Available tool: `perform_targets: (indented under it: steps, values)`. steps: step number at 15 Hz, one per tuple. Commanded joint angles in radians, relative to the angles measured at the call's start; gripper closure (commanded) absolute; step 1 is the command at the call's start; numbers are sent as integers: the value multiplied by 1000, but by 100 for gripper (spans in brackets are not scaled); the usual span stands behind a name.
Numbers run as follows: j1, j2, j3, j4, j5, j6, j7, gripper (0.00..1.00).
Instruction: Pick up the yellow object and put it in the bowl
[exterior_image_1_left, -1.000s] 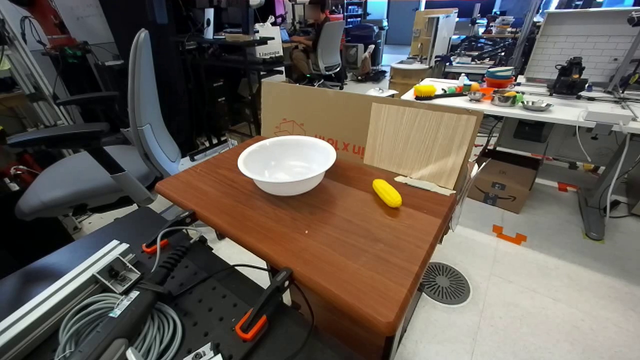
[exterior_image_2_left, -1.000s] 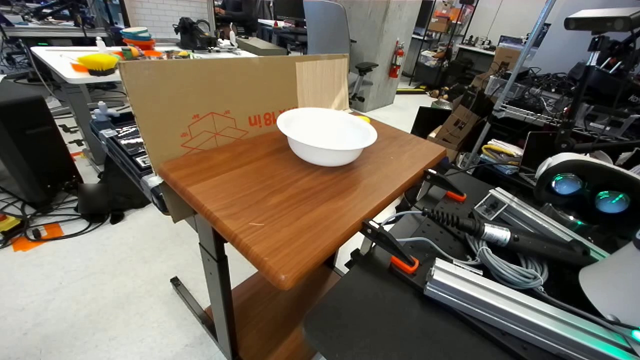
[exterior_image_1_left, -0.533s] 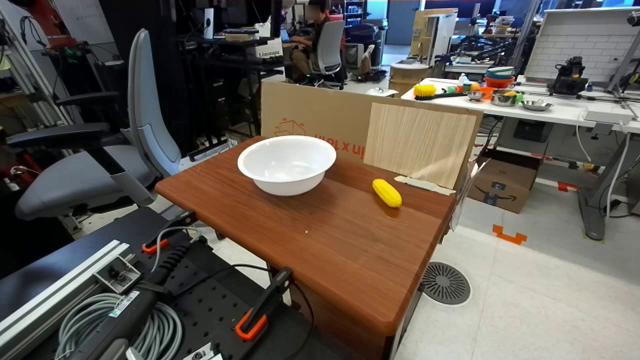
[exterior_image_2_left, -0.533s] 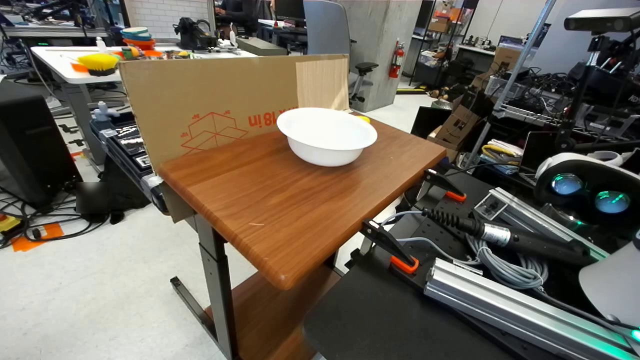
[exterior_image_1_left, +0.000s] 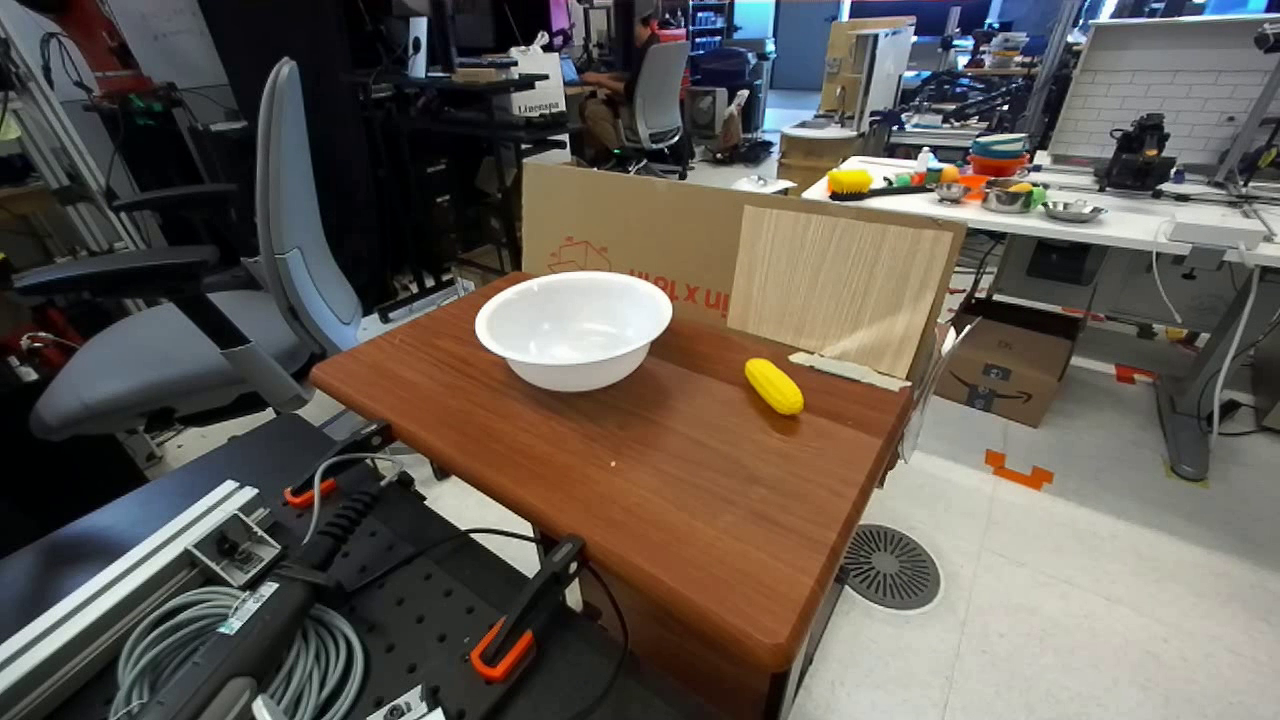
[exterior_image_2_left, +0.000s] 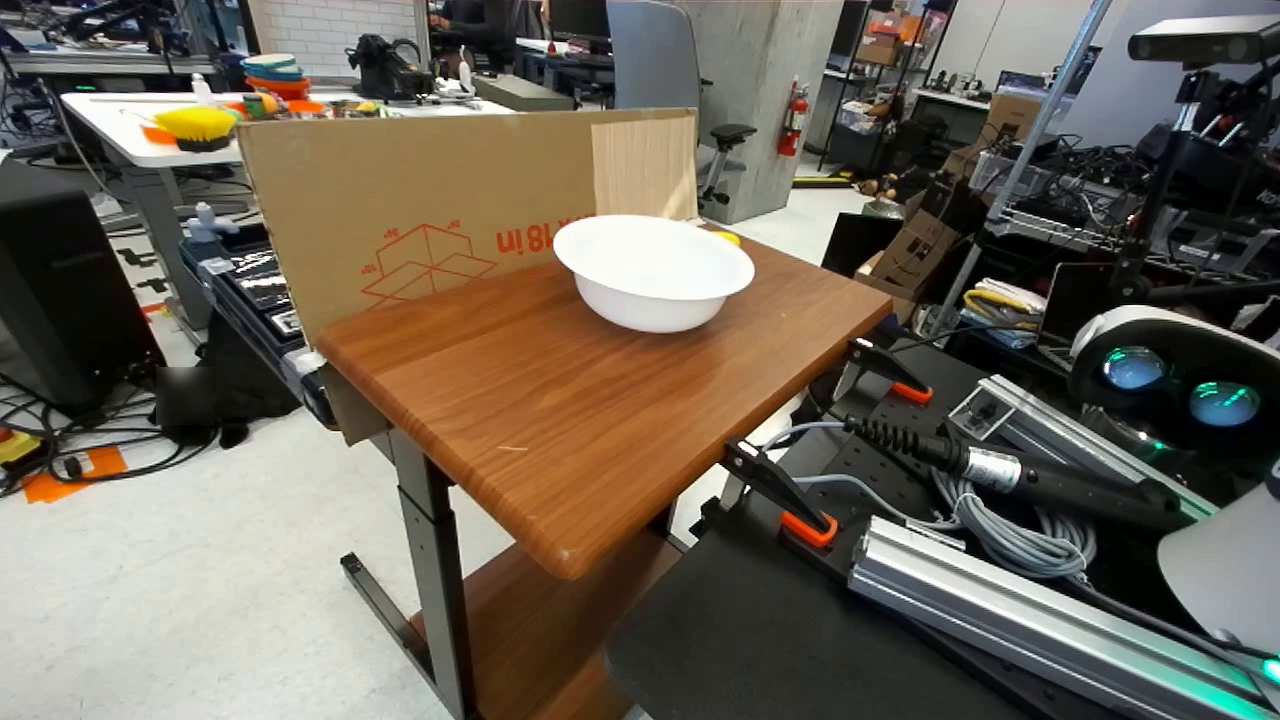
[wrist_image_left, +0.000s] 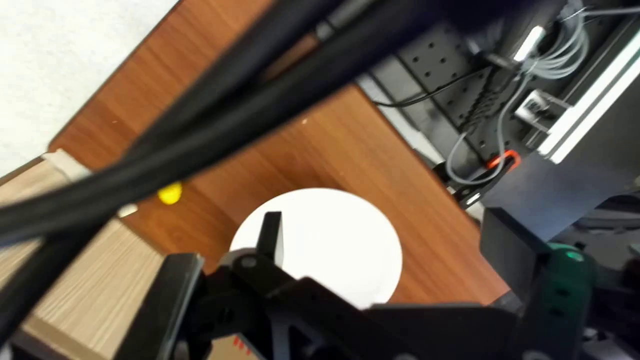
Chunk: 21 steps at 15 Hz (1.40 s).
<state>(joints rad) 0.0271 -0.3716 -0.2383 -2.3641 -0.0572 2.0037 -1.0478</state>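
Observation:
The yellow object is a small ridged oblong lying on the brown wooden table, beside the light wood board. In an exterior view only a bit of the yellow object shows behind the bowl. The wide white bowl stands upright on the table, apart from the yellow object; it also shows in an exterior view. In the wrist view my gripper is open with nothing between its fingers, above the bowl. The yellow object is partly covered there by black cables. The gripper is at the top edge of one exterior view and outside the other.
A cardboard panel stands along the table's back edge, with the light wood board against it. Orange-tipped clamps grip the table's near edge by a black pegboard. Black cables cross the wrist view.

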Motion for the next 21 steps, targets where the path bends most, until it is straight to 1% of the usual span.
perform_targets:
  steps: [1,3,5,7,11,12,13,14,17,21]
  values:
    - [-35,94,-15,18,59,223,15,0]
    - [-52,177,-16,51,68,307,34,0]
    - [-69,285,-11,109,63,339,56,0]
    - [-84,403,4,208,34,237,37,0]
    - [-108,609,53,420,17,105,26,0]
    - [-112,649,68,471,6,87,31,0]
    - [-116,683,81,517,-7,74,33,0]
    - [-118,713,92,550,-23,86,43,0]
    - [-127,782,113,621,-58,111,56,0]
    - [-147,846,117,648,-90,112,69,0]
